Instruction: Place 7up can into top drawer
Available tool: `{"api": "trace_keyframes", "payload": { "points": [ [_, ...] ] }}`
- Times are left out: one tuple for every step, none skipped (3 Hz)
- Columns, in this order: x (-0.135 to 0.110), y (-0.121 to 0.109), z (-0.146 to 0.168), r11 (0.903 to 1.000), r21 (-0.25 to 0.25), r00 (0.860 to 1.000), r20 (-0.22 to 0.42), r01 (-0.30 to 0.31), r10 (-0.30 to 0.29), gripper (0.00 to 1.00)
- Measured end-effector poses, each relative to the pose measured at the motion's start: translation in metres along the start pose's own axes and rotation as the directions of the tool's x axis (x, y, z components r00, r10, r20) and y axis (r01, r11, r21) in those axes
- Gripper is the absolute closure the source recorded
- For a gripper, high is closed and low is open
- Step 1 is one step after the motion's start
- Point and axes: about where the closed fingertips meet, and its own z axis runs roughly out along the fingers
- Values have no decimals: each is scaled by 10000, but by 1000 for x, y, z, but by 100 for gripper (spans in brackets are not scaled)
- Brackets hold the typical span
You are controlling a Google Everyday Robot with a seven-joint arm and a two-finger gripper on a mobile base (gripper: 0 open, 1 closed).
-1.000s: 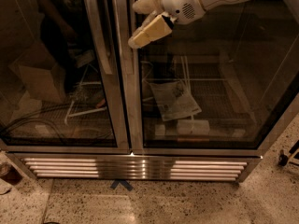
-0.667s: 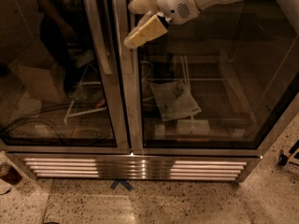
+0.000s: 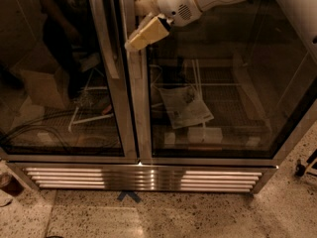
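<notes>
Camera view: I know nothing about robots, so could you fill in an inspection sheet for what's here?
Surface: speckled floor with a dark arrow mark.
Job's things: 7up can and top drawer, nothing seen.
Clutter: printed paper and a pale box behind the right glass door.
Grippers: gripper high up, in front of the post between the two doors.
Cables: dark cords seen through the left glass door.
Surroundings: metal grille under the doors; a wheel at the right edge.

Dim warm light, grille under the doors brightest, glass (image 3: 237, 73) reflecting
</notes>
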Motion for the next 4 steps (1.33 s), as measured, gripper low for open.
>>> {"api": "trace_keyframes", "payload": {
  "points": [
    [-4,-2,11,9998,-169,9999,96,75,-74,35],
    [-7,-2,18,9995,-301,9998,154,130,-126,35],
    [-6,-2,16,9995,-301,9998,154,130,-126,43],
    [-6,-2,16,9995,-301,9998,154,130,-126,58]
  ]
}}
